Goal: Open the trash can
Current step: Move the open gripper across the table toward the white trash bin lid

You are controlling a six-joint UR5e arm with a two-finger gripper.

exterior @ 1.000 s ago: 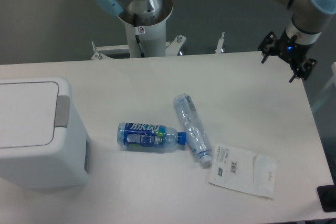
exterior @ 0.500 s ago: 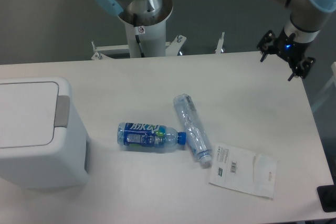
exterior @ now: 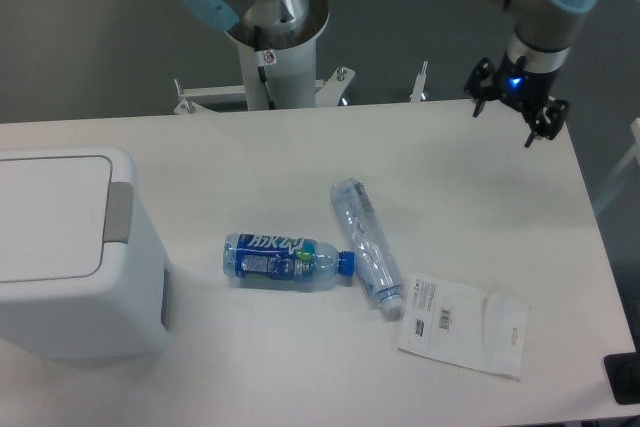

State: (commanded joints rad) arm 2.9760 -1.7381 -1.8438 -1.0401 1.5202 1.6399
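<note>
The gripper (exterior: 503, 119), fingers spread and empty, hangs over the table's (exterior: 300, 147) far right; the trash can (exterior: 70, 247), lid shut, sits well apart, across at the left edge.

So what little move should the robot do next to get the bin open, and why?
Probably swing the end effector left across the table toward the trash can. It hangs open and empty over the far right edge, while the trash can sits at the left with its lid shut and its grey push tab untouched.
</note>
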